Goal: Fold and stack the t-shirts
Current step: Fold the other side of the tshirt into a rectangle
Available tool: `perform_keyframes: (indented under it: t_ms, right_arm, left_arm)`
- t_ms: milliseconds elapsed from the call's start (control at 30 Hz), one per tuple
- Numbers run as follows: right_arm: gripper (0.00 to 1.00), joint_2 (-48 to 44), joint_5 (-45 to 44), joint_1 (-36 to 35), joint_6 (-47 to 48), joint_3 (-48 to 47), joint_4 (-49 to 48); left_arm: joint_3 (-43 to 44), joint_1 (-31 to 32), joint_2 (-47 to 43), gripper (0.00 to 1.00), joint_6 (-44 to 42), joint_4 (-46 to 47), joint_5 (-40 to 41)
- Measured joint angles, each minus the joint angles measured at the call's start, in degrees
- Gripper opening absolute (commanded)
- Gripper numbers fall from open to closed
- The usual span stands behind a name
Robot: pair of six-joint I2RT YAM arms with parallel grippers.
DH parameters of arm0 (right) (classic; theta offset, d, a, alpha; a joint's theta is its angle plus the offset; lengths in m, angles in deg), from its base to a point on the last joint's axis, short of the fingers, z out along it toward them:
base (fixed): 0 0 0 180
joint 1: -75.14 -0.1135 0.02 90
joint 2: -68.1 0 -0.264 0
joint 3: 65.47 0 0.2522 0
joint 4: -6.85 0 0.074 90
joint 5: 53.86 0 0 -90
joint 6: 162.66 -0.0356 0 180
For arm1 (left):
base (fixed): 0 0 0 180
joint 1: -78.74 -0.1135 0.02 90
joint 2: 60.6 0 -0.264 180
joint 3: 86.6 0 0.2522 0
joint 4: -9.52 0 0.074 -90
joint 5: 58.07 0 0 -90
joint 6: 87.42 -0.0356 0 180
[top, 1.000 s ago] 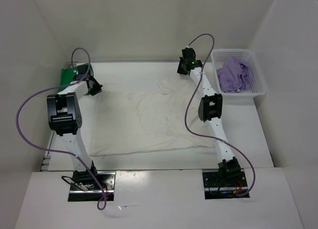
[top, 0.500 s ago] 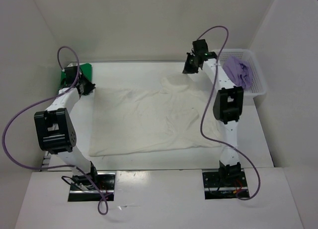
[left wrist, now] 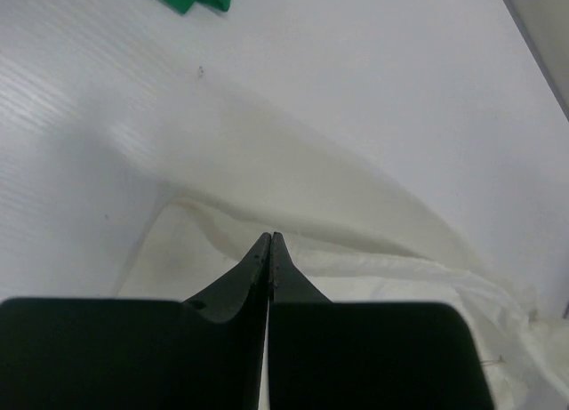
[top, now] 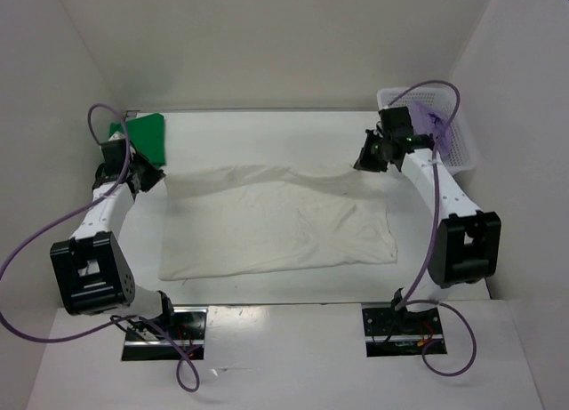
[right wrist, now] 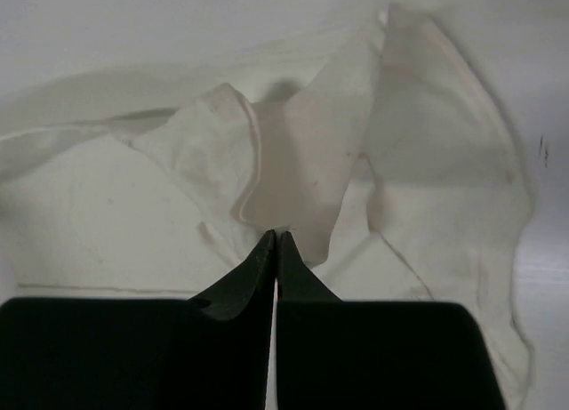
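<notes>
The white t-shirt lies spread on the table. The left gripper pinches its far left corner tight, the right gripper its far right corner. The green t-shirt sits far left, the purple t-shirt in the basket

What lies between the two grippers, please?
Top view: the white t-shirt stretches between the left gripper and right gripper, each shut on its far edge.

Open lane: bare white table beyond the spread cream cloth t-shirt. Off its far-left corner sits a folded bright green t-shirt. Far-right, white perforated plastic basket blocks. Walls close both sides.
</notes>
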State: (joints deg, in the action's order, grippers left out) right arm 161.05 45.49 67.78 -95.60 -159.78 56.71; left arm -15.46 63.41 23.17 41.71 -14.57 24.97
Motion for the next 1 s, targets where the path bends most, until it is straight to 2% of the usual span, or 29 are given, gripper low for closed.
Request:
perform_keyframes:
  t_ms: [100, 333, 500, 667, 800, 833, 933, 1000]
  right_arm:
    - [0.00, -7.50, -1.18, 0.00, -0.68, 7.93, 0.96]
    - [0.00, -21.31, -3.43, 0.26, -2.62, 19.76, 3.21]
    - [0.00, -23.93, -3.69, 0.59, -4.22, 21.46, 6.99]
    - [0.00, -25.07, 0.98, 3.04, -6.38, 23.82, 8.87]
    - [0.08, -28.52, 4.00, 4.02, -9.77, 29.64, 10.69]
    - [0.11, -29.14, 4.46, 4.02, -10.54, 30.45, 11.52]
    - [0.24, -30.71, 4.66, 4.04, -12.35, 30.82, 13.42]
    - [0.32, -31.93, 4.31, 4.04, -12.74, 30.80, 14.12]
  left_arm:
    - [-2.62, -1.05, -4.07, 0.00, 0.04, -1.27, -0.31]
    - [-7.30, -3.17, -10.12, 0.00, 0.00, -5.79, -0.39]
    - [-9.27, -4.85, -11.28, 0.00, -0.15, -8.55, -0.37]
    - [-10.47, -5.66, -12.33, 0.00, -0.35, -10.67, -0.37]
    - [-12.48, -5.99, -13.92, 0.14, -0.31, -11.17, -0.37]
    - [-12.98, -6.23, -14.19, 0.20, -0.22, -11.34, -0.39]
    - [-13.46, -6.91, -14.36, 0.36, 0.15, -12.46, 0.09]
    - [-13.46, -7.30, -14.71, 0.38, 0.63, -12.92, 0.31]
